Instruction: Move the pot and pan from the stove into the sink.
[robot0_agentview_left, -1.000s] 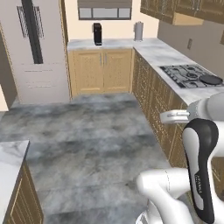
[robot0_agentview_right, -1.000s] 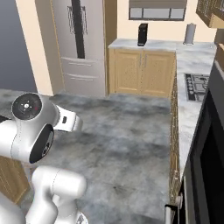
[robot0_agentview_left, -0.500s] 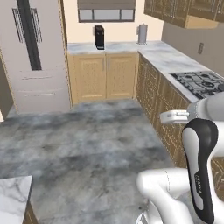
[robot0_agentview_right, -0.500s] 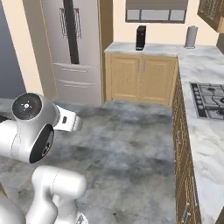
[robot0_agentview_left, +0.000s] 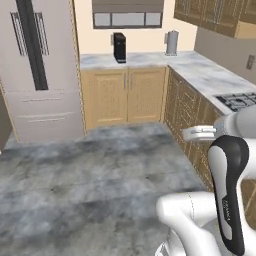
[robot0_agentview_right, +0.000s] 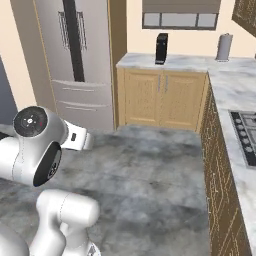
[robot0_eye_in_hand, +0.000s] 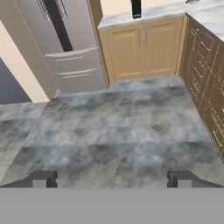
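- The gripper (robot0_eye_in_hand: 112, 178) is hanging over the grey marbled floor (robot0_eye_in_hand: 118, 131), its two dark finger tips (robot0_eye_in_hand: 41, 178) standing far apart at the bottom of the hand view; the jaws are spread wide and nothing is sitting between them.
- The stove (robot0_agentview_left: 239, 101) is showing at the right edge of the left base view, sunk into the pale marble counter (robot0_agentview_left: 200, 70); in the right base view its grates and a row of knobs (robot0_agentview_right: 246, 135) are sitting at the right edge.
- On the part of the stove that is in view, neither pot nor pan can be made out.
- The white arm (robot0_agentview_left: 227, 190) is rising at the lower right of the left base view and at the lower left of the right base view (robot0_agentview_right: 35, 155).
- A steel fridge (robot0_agentview_right: 75, 60) is standing to the left of the light wood cabinets (robot0_agentview_right: 162, 100).
- A black coffee machine (robot0_agentview_left: 119, 47) and a paper towel holder (robot0_agentview_left: 172, 43) are standing well apart on the back counter, under a window (robot0_agentview_left: 127, 19).
- Wooden drawers (robot0_eye_in_hand: 203, 74) are running along the right side of the hand view.
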